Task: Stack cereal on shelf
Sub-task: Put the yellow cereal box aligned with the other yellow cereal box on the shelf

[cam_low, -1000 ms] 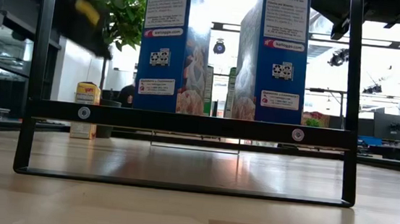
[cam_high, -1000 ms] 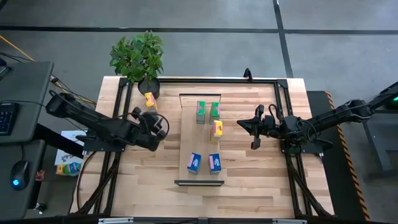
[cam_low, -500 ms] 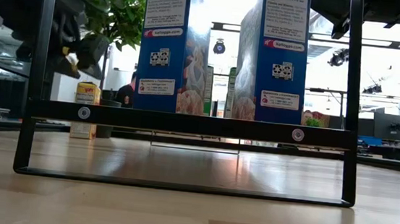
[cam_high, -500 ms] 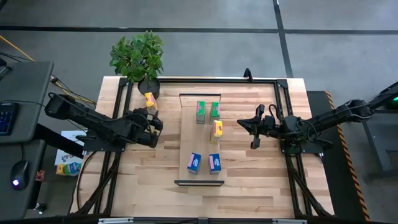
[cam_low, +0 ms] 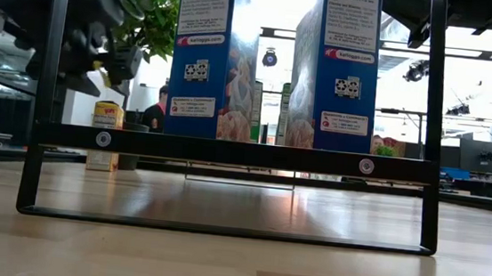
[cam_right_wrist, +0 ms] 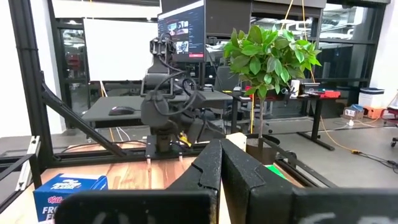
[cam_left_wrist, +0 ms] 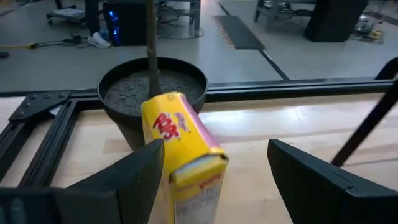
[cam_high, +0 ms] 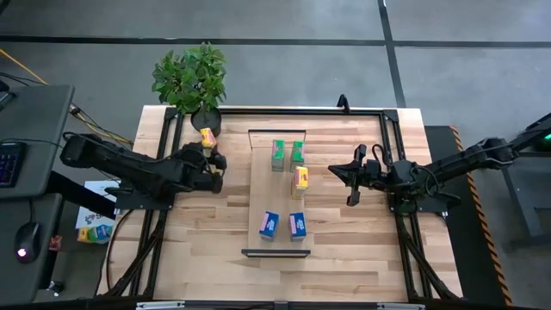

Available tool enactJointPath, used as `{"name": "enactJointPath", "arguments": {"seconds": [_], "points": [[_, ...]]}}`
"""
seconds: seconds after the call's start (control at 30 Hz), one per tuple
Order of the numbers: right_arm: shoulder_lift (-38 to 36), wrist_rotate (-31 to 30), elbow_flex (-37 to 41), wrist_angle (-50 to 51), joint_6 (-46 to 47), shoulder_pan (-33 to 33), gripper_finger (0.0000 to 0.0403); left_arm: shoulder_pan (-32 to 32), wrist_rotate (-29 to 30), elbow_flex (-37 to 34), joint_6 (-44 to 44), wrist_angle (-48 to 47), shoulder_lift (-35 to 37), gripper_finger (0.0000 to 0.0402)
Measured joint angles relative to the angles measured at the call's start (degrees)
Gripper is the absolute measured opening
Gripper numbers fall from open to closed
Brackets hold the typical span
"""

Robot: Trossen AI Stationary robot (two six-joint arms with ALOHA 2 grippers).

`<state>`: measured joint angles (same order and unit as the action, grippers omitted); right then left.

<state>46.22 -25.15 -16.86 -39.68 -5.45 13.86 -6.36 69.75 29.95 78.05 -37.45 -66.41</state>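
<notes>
The yellow cereal box [cam_left_wrist: 185, 158] between the left gripper's fingers reads "Pops" in red. A blue cereal box [cam_right_wrist: 67, 188] shows white letters "FRO", cut off. Panels on the blue boxes [cam_low: 213, 56] are too small to read.

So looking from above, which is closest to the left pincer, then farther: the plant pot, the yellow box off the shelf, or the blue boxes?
From the left pincer:
1. Yellow box, beside the pot.
2. Plant pot, table's far corner.
3. Blue boxes, shelf's near end.
</notes>
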Motion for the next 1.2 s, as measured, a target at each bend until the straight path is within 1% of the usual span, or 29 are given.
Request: {"name": "enactJointPath", "arguments": {"seconds": [0.17, 0.23, 0.47, 0.6, 0.7, 0.83, 1.2], "points": [[0.0, -0.1, 0.0, 0.0, 0.5, 0.0, 0.0, 2.6, -0.9, 0.0, -7.5, 6.9, 0.0, 0.0278], [0.0, -0.1, 0.0, 0.0, 0.5, 0.0, 0.0, 3.9, -1.5, 0.0, -9.3, 7.8, 0.0, 0.0278], [0.0, -0.1, 0.0, 0.0, -0.8, 0.0, 0.0, 8.0, -2.4, 0.0, -9.3, 7.8, 0.0, 0.0278], [0.0, -0.1, 0.0, 0.0, 0.5, 0.0, 0.0, 9.6, -3.0, 0.0, -9.2, 7.6, 0.0, 0.0278], [0.0, -0.1, 0.0, 0.0, 0.8, 0.0, 0.0, 10.2, -3.3, 0.0, -8.8, 7.8, 0.0, 0.0278], [0.0, -0.1, 0.0, 0.0, 0.9, 0.0, 0.0, 10.9, -5.2, 0.0, -9.6, 7.7, 0.0, 0.0278], [0.0, 0.0, 0.0, 0.0, 2.6, 0.0, 0.0, 10.8, -5.8, 0.0, -9.3, 7.7, 0.0, 0.0278]]}}
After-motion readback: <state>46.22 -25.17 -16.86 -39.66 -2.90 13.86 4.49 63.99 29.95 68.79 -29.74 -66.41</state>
